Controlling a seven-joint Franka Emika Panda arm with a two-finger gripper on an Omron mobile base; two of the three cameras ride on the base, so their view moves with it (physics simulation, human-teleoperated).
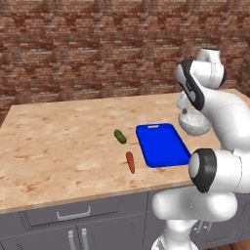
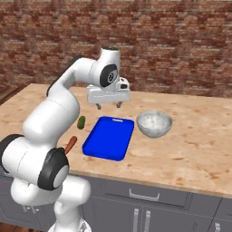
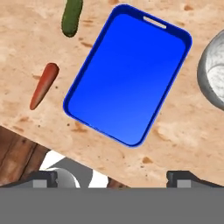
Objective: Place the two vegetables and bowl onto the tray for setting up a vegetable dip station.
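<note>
I see the hand [image 2: 108, 105] hanging above the near end of the flat bright blue rectangular tray [image 2: 108, 140], its fingers spread wide and holding nothing, well clear of the light speckled wooden tabletop [image 2: 195, 149]. Below the hand the tray lies bare, handle slot at its far end; the round grey-white speckled bowl [image 2: 154, 123] sits just beside the tray on the tabletop, to the hand's right. To the hand's left, on the tabletop, lie the stubby dark green cucumber piece [image 3: 71, 17] near the tray's far corner and the slender tapered orange-red carrot [image 3: 43, 85] nearer the front edge, neither touching the tray.
</note>
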